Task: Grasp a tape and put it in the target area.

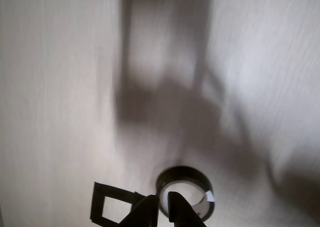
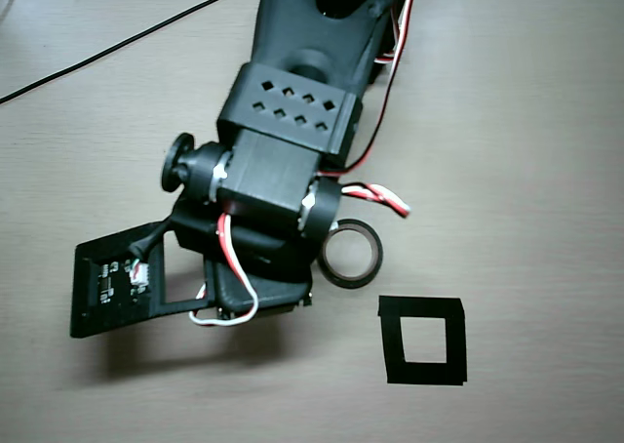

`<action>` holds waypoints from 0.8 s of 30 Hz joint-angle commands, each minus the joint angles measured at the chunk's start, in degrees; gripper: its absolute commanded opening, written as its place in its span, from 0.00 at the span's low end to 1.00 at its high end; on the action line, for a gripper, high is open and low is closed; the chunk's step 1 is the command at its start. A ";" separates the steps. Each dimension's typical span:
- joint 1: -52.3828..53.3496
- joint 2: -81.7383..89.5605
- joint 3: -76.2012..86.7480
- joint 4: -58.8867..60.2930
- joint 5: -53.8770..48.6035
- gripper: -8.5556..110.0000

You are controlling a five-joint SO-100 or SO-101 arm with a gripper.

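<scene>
Tape: the dark roll of tape (image 2: 352,254) lies flat on the pale table (image 2: 526,121), hole facing up, so its wall is what there is to pinch. In the wrist view the roll (image 1: 184,179) sits at the bottom edge, with a white tag of loose end showing on its right side.

Gripper: the gripper (image 1: 163,201) comes in from the bottom of the wrist view, its two dark fingertips only a narrow slit apart and right at the near rim of the roll. Nothing sits between them, so I'd call it nearly closed and empty; whether a tip touches the rim, I cannot tell.

Why there: hovering over the near wall looks like lining up one finger for the hole and one for outside.

Target area: the black square outline (image 2: 423,340) is taped flat on the table, near the roll but apart from it, lower right in the overhead view.

Arm: the black arm (image 2: 292,131) reaches down from the top and covers the roll's left edge from above.

Progress: by my read, the grasp is not yet made.
</scene>
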 commanded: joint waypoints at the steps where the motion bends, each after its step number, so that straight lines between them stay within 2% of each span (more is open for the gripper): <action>1: 0.70 1.85 3.34 -1.58 -1.32 0.07; 24: 1.14 2.02 3.96 -1.49 -1.58 0.07</action>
